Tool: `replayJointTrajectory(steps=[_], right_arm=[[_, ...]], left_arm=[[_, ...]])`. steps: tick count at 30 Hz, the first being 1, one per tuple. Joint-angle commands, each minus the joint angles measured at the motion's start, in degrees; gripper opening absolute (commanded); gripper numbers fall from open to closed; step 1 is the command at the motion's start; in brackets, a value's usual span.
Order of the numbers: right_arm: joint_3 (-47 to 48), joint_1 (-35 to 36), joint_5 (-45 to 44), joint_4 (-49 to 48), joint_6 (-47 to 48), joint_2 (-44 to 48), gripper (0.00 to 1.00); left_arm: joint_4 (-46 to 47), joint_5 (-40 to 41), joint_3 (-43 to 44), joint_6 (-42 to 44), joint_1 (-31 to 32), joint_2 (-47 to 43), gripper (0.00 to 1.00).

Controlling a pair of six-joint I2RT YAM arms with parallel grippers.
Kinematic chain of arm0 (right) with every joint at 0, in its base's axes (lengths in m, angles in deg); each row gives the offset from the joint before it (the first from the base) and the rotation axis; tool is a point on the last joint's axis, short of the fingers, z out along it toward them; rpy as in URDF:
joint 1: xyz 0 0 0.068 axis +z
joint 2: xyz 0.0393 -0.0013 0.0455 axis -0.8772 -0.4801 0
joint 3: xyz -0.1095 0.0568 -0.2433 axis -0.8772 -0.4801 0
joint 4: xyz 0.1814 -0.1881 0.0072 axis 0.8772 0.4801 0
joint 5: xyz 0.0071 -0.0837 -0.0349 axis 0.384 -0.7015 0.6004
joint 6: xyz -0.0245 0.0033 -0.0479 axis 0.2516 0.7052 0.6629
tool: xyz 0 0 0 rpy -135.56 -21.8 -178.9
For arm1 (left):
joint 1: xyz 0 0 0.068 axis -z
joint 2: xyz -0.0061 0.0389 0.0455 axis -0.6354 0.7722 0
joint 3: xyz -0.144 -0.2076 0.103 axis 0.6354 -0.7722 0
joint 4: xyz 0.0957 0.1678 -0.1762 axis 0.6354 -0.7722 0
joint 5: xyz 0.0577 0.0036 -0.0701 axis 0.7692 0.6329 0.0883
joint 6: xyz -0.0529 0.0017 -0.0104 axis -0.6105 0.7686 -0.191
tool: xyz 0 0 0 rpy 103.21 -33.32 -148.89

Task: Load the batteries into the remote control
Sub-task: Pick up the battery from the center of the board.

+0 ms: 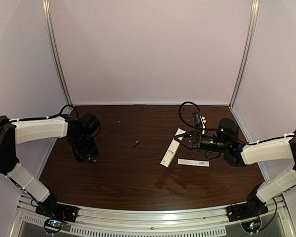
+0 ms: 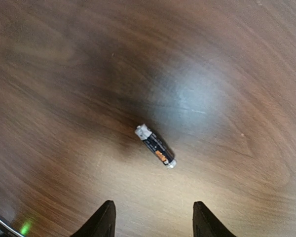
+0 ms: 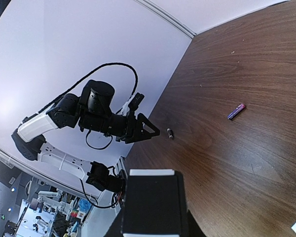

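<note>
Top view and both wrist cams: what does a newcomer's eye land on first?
The left gripper hangs open right above the dark battery, which lies on the brown table. The purple battery lies alone mid-table. On the right side, the right gripper is shut on the white remote control, with a thin white strip lying flat beside it.

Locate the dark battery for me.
Left wrist view: the dark battery lies on the table, left side, just ahead of the open left claw, untouched, left of the purple battery.
</note>
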Motion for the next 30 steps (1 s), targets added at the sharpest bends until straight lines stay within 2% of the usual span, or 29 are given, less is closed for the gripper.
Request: replayJointTrajectory(steps=[1, 16, 30], right_arm=[[-0.95, -0.39, 0.85, -1.90, 0.33, 0.30, 0.00], [-0.70, -1.10, 1.39, -0.94, 1.45, 0.16, 0.00], [-0.73, -1.64, 1.70, -1.90, 1.40, -1.04, 0.00]], left_arm=[[-1.22, 1.77, 2.21, -5.72, 0.61, 3.32, 0.55], [0.39, 3.69, 5.16, -7.20, 0.38, 9.01, 0.52], [3.39, 3.38, 3.20, -6.19, -0.95, 11.64, 0.45]])
